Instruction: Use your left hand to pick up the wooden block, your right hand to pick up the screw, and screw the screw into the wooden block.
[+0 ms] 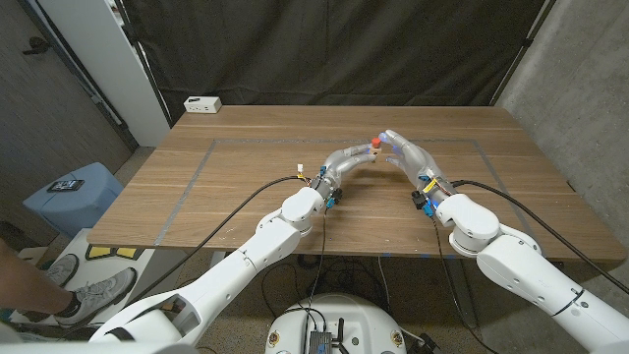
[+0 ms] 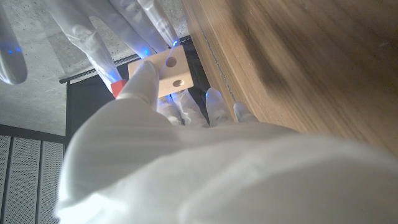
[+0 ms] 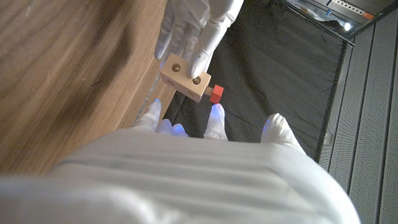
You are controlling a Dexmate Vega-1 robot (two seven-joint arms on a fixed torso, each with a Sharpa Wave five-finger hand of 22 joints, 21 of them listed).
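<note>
My left hand [image 1: 346, 163] and my right hand [image 1: 408, 157] meet above the middle of the wooden table [image 1: 246, 197], both lifted off its surface, fingertips leaning toward each other.

In the left wrist view my left hand [image 2: 155, 143] grips the wooden block [image 2: 168, 73], thumb across one face and fingers behind it. The block is pale, square-edged, with drilled holes showing on the face turned to the camera. I judge it light and stiff, with smooth sanded faces that could slide under gloved fingers, so the hold belongs on its flat sides, clear of the holes. That is roughly how I have it.

In the right wrist view the block [image 3: 184, 77] hangs just beyond my right hand [image 3: 205, 155], held from the far side by my left hand's fingers [image 3: 199, 28]. The screw [image 3: 216, 94], with its red head, sits touching the block's end face, seemingly already started in a hole. It looks small, hard and light, best taken by the head between thumb and fingertip. My right fingertips [image 3: 216, 115] reach up just beside that head; they do not pinch it, as the hand is still open.

From the head view the red screw [image 1: 377, 144] marks the spot between both hands.
</note>
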